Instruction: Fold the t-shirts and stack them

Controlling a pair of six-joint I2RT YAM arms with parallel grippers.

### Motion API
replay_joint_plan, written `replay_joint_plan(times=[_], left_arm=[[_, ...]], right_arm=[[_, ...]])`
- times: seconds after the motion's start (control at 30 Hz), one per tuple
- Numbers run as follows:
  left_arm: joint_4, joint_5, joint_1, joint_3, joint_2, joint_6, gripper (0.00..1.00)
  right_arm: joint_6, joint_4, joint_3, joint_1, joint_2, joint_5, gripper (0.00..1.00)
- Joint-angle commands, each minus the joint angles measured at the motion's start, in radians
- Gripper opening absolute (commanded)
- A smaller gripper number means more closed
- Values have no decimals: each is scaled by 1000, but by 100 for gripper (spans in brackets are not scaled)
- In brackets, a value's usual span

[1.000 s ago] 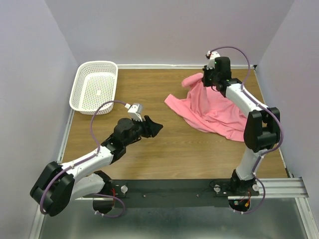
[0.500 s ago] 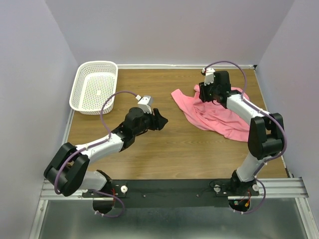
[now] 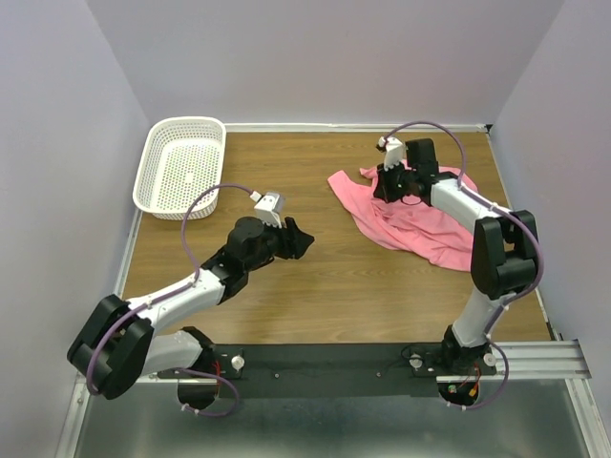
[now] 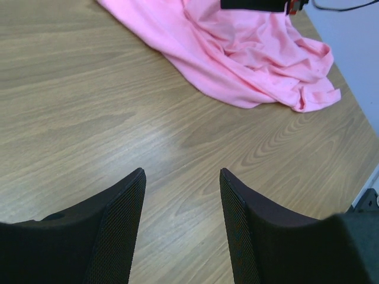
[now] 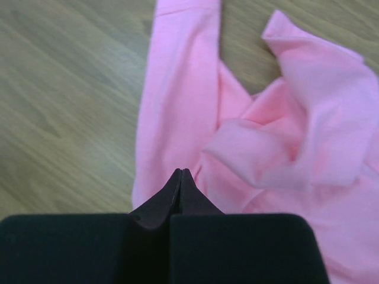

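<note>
while hovering over bare table [image 3: 334,286], left gripper [image 4: 181,173]: jaws apart, empty
right gripper [image 5: 180,173]: fingers pressed together, tips over t-shirt [image 5: 278,118] edge
t-shirt: crumpled, table's far right side

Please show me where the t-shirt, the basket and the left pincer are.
t-shirt [image 3: 410,229]: top view, middle of the fabric.
basket [image 3: 186,172]: top view, its bare floor.
left pincer [image 4: 181,173]: left wrist view, gap between fingertips.

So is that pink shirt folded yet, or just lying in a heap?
Not folded. The pink shirt lies in a crumpled heap, full of bunched wrinkles, with uneven edges spilling outward.
</note>
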Motion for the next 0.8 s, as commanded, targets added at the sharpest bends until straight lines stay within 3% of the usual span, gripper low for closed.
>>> replay_joint_plan(times=[0.0, 0.1, 0.13, 0.27, 0.33, 0.43, 0.5, 0.77], left_arm=[[-13, -32, 3, -12, -59, 41, 62], [-23, -43, 3, -27, -97, 42, 62], [-28, -43, 3, -35, -117, 39, 62], [-49, -61, 3, -49, -163, 36, 62], [-68, -78, 3, -57, -184, 39, 62], [-108, -100, 6, -67, -241, 60, 63], [-135, -130, 6, -73, -275, 68, 63], [-207, -149, 8, -118, -460, 73, 64]], right_arm=[[-82, -53, 11, 9, -81, -177, 1], [-91, -55, 44, 9, -126, -104, 36], [-96, -61, 58, 9, -126, -79, 53], [-116, -120, 190, 9, -31, 30, 83], [-175, -233, 325, 9, 49, 18, 88], [-353, -451, 539, 24, 263, -59, 88], [-477, -510, 600, 38, 313, -52, 86], [-620, -519, 752, 104, 474, 142, 85]])
